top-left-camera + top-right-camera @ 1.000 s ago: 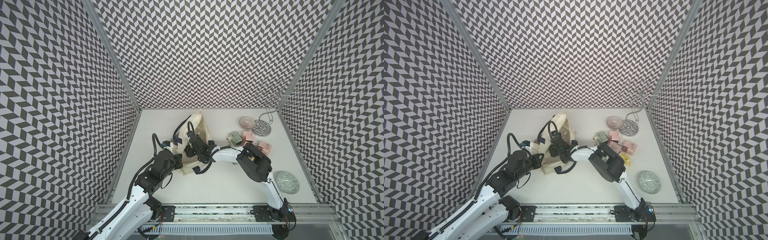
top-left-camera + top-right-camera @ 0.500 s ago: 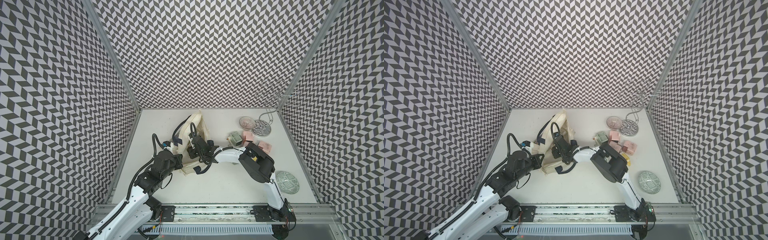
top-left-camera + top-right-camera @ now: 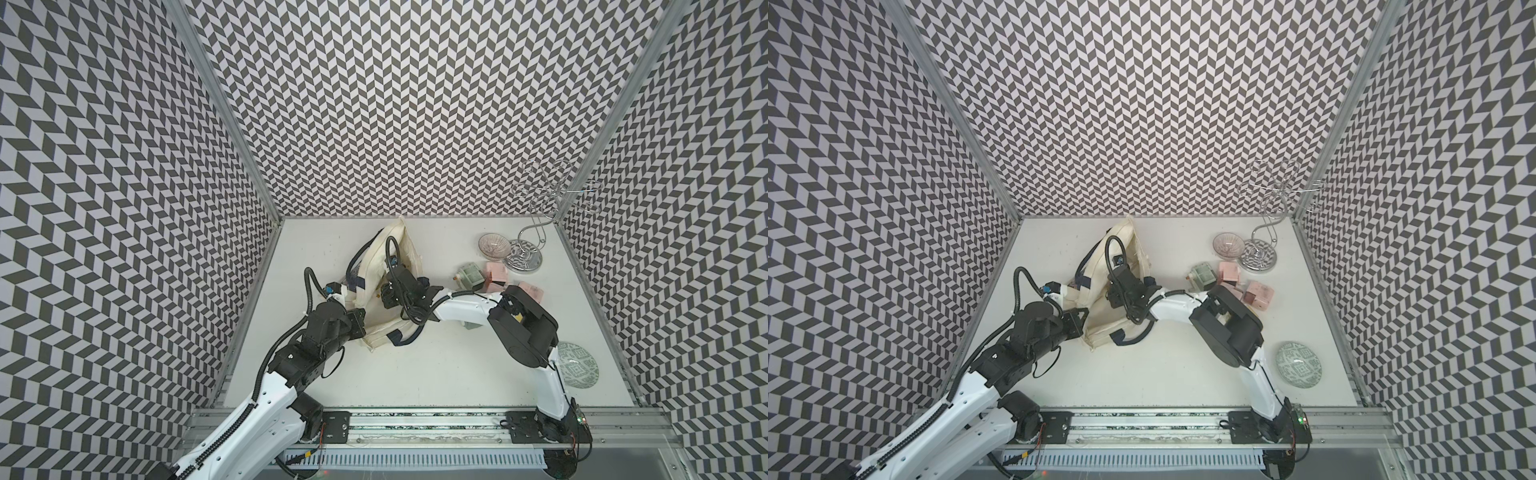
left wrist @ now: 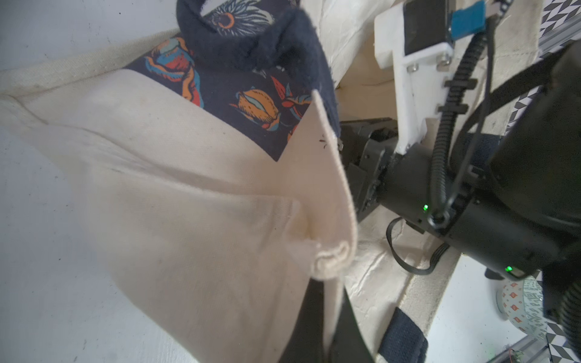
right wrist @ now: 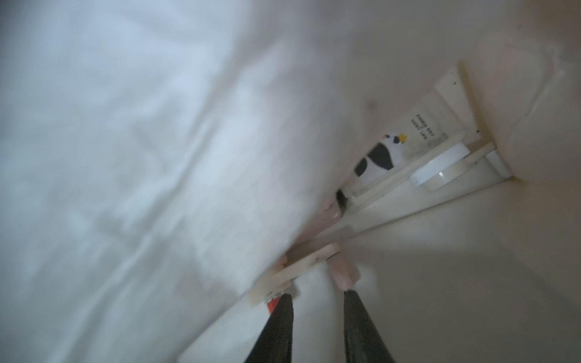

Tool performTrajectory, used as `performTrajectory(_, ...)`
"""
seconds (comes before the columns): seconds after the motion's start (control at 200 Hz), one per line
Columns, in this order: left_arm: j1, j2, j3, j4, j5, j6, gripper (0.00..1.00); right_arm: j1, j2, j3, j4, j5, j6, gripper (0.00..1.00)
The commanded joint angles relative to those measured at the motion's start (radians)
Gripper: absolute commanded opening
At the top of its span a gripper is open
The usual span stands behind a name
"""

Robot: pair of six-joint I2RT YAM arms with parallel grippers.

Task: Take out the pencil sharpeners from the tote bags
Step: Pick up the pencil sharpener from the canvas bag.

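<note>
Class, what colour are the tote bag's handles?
Navy blue handles, clearest in the left wrist view.

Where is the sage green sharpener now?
In both top views the sage green sharpener sits on the robot's right, outside the tote bag, beside a pink sharpener, nearer the robot than the pink glass bowl.

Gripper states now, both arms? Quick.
Left gripper: closed, pinching the tote bag edge.
Right gripper: inside the bag, fingers apart at a pink sharpener; grip cannot be told.
</note>
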Motion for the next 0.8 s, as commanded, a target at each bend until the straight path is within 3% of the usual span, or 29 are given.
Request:
performTrajectory(0.0, -0.005, -0.009, 0.007, -0.020, 0.002, -0.009, 0.00, -0.017, 0.039, 0.052, -0.063, 0.069, 0.010, 0.33)
performTrajectory(0.19, -0.005, -0.007, 0.008, -0.020, 0.004, -0.008, 0.00, -0.031, 0.083, 0.087, -0.071, -0.023, -0.019, 0.34)
performTrajectory(0.381, -0.005, -0.009, 0.006, -0.022, 0.001, -0.008, 0.00, -0.031, 0.091, 0.062, -0.034, -0.140, -0.040, 0.29)
performTrajectory(0.791, -0.006, -0.011, 0.006, -0.019, 0.004, -0.008, 0.00, -0.031, 0.151, 0.087, -0.026, -0.180, -0.054, 0.13)
